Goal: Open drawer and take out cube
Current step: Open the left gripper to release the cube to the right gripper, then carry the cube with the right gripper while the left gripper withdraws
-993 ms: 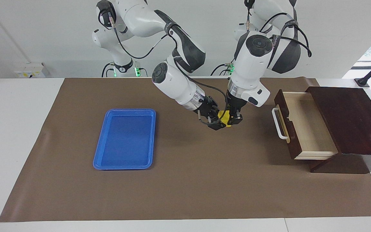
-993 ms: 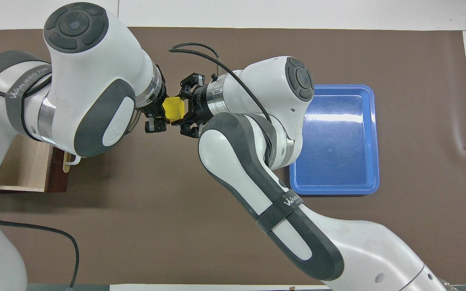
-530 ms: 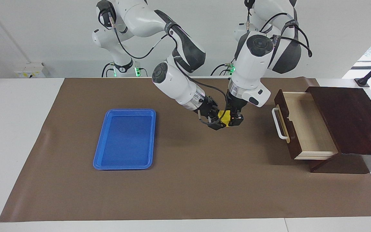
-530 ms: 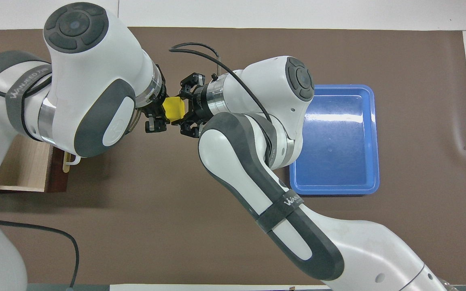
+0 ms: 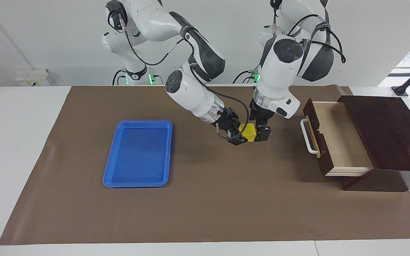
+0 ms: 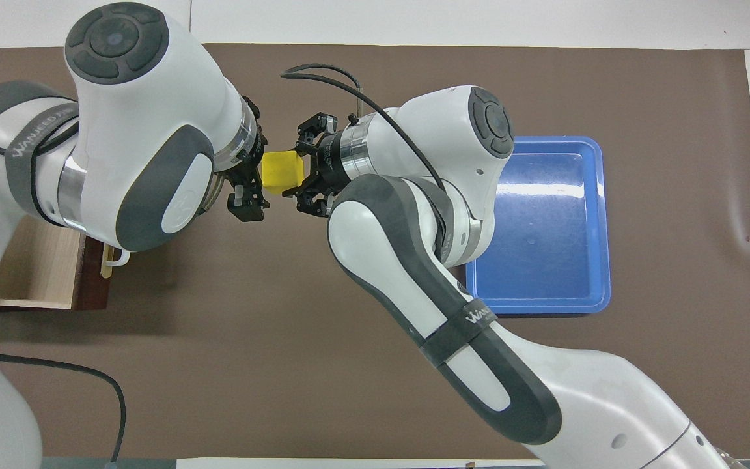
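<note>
The yellow cube (image 5: 248, 132) (image 6: 282, 170) hangs in the air over the middle of the brown mat, with my right gripper (image 5: 240, 135) (image 6: 297, 177) shut on it. My left gripper (image 5: 259, 132) (image 6: 252, 184) stands right beside the cube on the drawer's side, its fingers (image 5: 264, 134) spread open and no longer pinching it. The dark wooden drawer (image 5: 336, 138) (image 6: 36, 273) is pulled out at the left arm's end of the table. Its pale inside shows nothing in it, and in the overhead view the left arm covers most of it.
A flat blue tray (image 5: 139, 153) (image 6: 544, 221) lies on the mat toward the right arm's end. The drawer's dark cabinet (image 5: 386, 131) stands at the mat's edge. Both arms cross over the middle of the mat.
My left gripper has opened and let go of the cube. My right gripper keeps hold of it and has shifted a little toward the tray.
</note>
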`<state>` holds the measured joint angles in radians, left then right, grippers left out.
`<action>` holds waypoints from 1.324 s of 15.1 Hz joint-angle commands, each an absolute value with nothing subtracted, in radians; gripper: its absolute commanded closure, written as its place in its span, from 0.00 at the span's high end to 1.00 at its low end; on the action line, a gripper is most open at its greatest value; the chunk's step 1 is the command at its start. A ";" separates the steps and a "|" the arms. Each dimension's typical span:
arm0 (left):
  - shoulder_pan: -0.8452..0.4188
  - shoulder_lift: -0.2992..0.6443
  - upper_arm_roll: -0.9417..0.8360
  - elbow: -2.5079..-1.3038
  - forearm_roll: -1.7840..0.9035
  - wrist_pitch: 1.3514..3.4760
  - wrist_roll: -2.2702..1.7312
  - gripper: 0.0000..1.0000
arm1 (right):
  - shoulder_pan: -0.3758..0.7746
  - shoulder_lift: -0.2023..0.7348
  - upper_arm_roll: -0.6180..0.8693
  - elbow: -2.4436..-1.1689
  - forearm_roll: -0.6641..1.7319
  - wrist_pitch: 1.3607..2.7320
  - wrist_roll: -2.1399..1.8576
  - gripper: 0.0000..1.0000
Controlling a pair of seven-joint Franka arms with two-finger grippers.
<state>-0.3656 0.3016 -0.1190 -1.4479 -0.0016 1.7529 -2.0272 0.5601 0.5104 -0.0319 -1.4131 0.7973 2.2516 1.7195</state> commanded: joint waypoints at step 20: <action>0.104 0.100 -0.103 -1.933 0.023 2.045 -1.310 1.00 | 0.006 0.338 -0.028 -1.682 0.764 1.873 1.197 0.00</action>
<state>0.0603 0.1264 -0.0982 -1.8979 0.0029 2.0176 -1.3747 0.0225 0.4522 -0.0419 -1.5139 0.7795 1.8472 1.2724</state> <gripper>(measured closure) 0.000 0.432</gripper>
